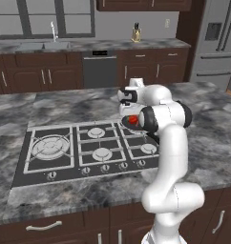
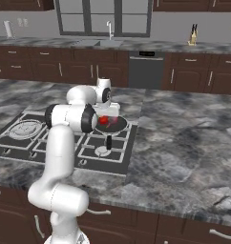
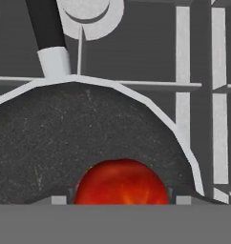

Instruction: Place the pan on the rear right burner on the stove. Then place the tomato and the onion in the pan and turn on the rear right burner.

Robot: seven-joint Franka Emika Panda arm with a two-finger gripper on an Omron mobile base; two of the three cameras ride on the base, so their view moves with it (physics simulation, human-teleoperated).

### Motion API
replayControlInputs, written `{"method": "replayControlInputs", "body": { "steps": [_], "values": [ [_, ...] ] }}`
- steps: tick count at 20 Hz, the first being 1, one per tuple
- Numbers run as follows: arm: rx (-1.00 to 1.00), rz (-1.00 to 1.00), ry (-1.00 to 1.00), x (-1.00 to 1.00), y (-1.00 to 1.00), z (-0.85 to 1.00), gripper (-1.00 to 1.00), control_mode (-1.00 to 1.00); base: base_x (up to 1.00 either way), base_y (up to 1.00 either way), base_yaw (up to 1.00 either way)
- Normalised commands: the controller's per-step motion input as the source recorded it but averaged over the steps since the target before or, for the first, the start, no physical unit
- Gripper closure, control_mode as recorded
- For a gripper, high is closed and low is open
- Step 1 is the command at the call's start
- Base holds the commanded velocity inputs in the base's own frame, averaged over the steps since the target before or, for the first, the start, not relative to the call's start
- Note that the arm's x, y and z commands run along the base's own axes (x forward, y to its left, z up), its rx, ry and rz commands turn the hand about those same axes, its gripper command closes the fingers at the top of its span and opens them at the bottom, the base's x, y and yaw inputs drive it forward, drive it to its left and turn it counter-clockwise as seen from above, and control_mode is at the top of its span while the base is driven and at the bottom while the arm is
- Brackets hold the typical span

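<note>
Gripper (image 3: 118,202) above pan (image 3: 50,143), tomato (image 3: 121,183) between fingertips; grip or release not discernible. Pan handle (image 3: 47,33) ahead, over stove (image 1: 22,164).

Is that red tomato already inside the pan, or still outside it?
Inside. In the hand view the tomato sits over the pan's dark floor, within its grey rim. The right base view shows the same. Whether it rests there, cannot tell.

The left base view looks forward and down from behind the arm, on its left, over the stove (image 1: 84,147) on the table (image 1: 50,102). The right base view sees the same stove from the other side, behind and right. The hand view looks closely down into the pan (image 3: 65,138), near the tomato (image 3: 121,183).
</note>
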Motion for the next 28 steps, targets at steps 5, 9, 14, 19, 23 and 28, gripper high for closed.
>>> {"method": "replayControlInputs", "body": {
  "steps": [5, 9, 14, 19, 23, 28],
  "values": [
    [-0.11, -0.04, 0.04, 0.00, 0.00, 0.46, -1.00, -1.00, 0.00, 0.00, 0.00],
    [-0.12, -0.04, 0.09, 0.00, 0.00, 0.52, -1.00, -1.00, 0.00, 0.00, 0.00],
    [-0.06, -0.07, 0.10, -0.18, -0.04, 0.43, -1.00, -1.00, 0.00, 0.00, 0.00],
    [0.04, 0.01, 0.13, -0.82, -0.35, -0.08, -1.00, -1.00, 0.00, 0.00, 0.00],
    [0.16, 0.00, 0.04, -0.80, -0.05, 0.00, -1.00, -1.00, 0.00, 0.00, 0.00],
    [0.16, 0.00, 0.00, -0.67, 0.00, 0.00, -1.00, -1.00, 0.00, 0.00, 0.00]
  ]
}}
